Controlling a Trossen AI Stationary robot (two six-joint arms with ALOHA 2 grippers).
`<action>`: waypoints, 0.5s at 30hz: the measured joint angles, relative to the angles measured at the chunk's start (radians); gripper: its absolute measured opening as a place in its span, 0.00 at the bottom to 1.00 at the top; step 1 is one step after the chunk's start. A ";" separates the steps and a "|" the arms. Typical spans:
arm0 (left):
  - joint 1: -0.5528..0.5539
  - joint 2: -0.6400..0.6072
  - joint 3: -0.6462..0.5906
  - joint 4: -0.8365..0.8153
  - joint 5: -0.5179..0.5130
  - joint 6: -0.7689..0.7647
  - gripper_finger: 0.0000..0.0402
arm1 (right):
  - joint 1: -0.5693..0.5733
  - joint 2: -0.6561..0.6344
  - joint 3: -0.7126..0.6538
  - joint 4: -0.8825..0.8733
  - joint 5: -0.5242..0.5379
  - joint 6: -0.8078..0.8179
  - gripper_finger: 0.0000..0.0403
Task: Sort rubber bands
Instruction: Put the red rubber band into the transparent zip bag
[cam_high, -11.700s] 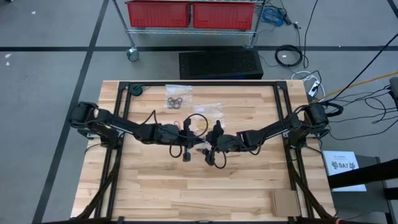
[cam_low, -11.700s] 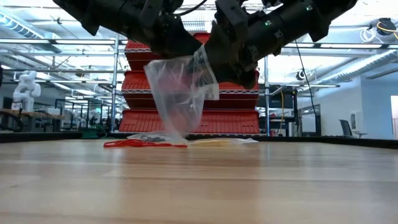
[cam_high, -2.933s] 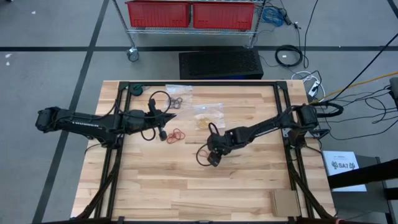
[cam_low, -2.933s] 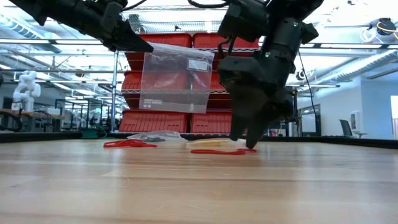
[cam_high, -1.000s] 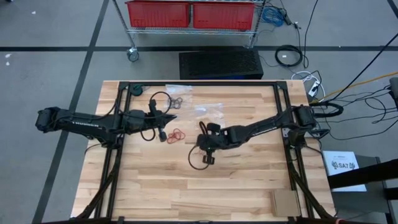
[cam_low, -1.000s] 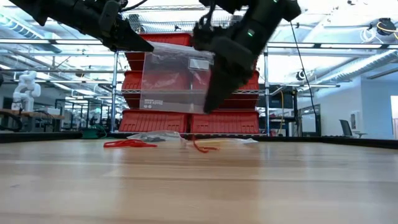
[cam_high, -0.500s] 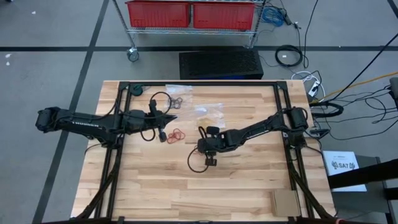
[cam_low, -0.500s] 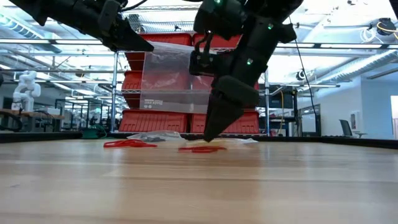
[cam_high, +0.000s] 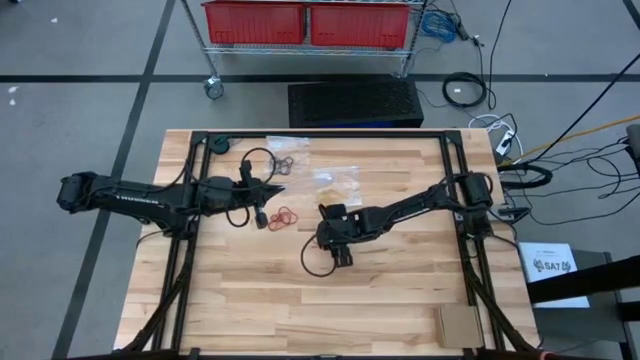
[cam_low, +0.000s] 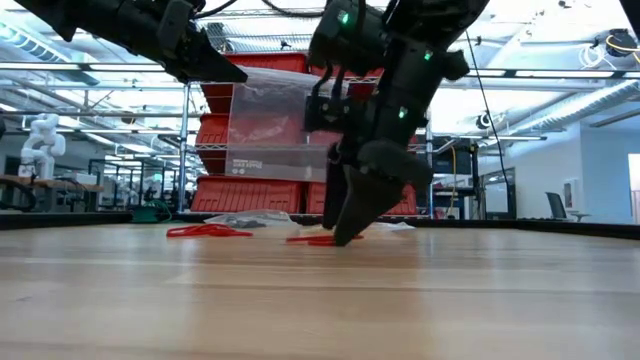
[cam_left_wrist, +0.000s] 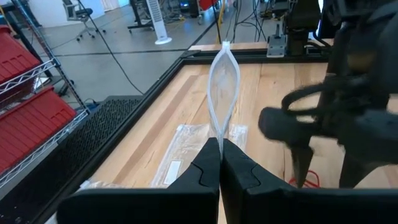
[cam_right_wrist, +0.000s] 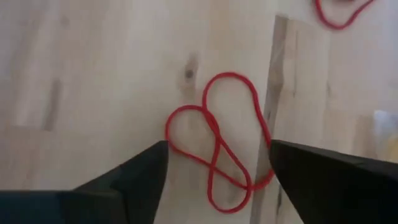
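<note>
Now the right gripper (cam_right_wrist: 214, 163) stands spread wide, tips down at the table (cam_high: 380, 300), a looped red rubber band (cam_right_wrist: 217, 140) between its fingers; the left gripper (cam_left_wrist: 219, 163) pinches a clear bag (cam_left_wrist: 223, 81) aloft.

Only "SA7" can be read, on a white sheet (cam_high: 551, 266) beside the table.

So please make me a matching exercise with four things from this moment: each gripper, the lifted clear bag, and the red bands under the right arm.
Things
1. left gripper
2. right gripper
3. clear bag
4. red rubber bands

States
A. lying on the table
B. hanging in the air
C. shut on plastic
D. open, low over the wood

Pairs: 1-C, 2-D, 3-B, 4-A
</note>
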 joint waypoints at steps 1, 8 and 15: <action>0.000 0.000 0.000 0.000 0.000 0.000 0.00 | -0.005 0.013 0.001 0.007 -0.005 0.001 0.70; 0.000 0.000 0.000 0.000 0.000 0.000 0.00 | -0.032 0.060 0.004 0.061 -0.023 -0.047 0.72; 0.000 0.000 0.000 0.000 0.000 0.000 0.00 | -0.088 0.067 0.002 0.091 -0.169 0.022 0.60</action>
